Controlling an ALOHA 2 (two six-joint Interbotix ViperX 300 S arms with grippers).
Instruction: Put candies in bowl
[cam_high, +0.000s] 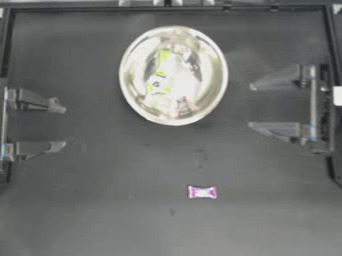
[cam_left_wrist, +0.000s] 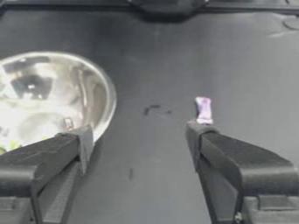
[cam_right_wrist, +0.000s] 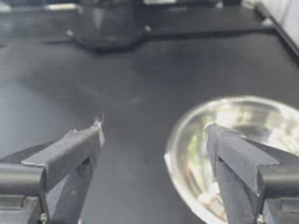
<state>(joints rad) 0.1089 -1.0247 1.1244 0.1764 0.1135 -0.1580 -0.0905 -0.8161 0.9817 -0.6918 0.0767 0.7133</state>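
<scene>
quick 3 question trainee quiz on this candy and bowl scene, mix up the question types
1. True or false: the magenta-pink candy lies inside the bowl.
2. Multiple choice: how do the left gripper and right gripper stand? A) both open, holding nothing B) left shut on a candy C) right shut on the bowl's rim
3. Fill in: yellow-green wrappers show inside the ____.

Key
1. False; it lies on the table, apart from the bowl.
2. A; each is drawn back at its own side.
3. bowl; the count of candies there is hard to tell through the reflections.
</scene>
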